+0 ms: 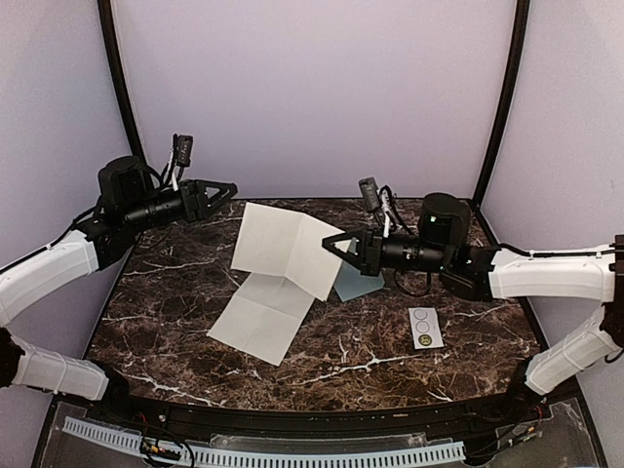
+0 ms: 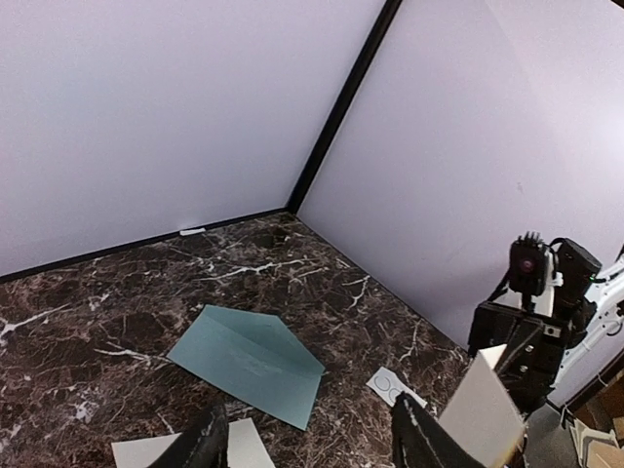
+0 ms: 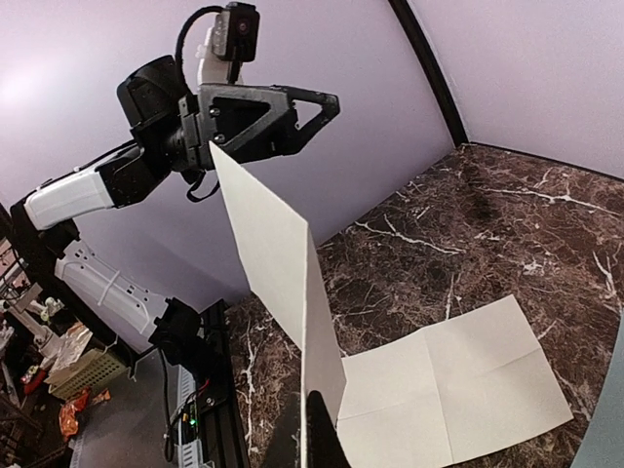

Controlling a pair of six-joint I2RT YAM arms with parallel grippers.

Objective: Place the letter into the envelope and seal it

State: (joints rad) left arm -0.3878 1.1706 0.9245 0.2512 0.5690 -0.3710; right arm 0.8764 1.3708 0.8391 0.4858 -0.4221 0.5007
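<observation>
The letter (image 1: 283,268) is an off-white creased sheet. It is held up in the air, and another creased sheet lies flat on the table beneath it. My right gripper (image 1: 338,246) is shut on the lifted sheet's right edge; in the right wrist view the sheet (image 3: 278,253) rises from between my fingers (image 3: 324,437). The blue-green envelope (image 1: 359,284) lies flat under my right gripper, mostly hidden in the top view, and shows fully with its flap open in the left wrist view (image 2: 249,356). My left gripper (image 1: 220,189) is open and empty, held in the air left of the letter.
A small white strip with three circles (image 1: 425,328) lies on the dark marble table (image 1: 175,283) to the right, also seen in the left wrist view (image 2: 392,386). Purple walls and black corner posts (image 1: 119,78) enclose the table.
</observation>
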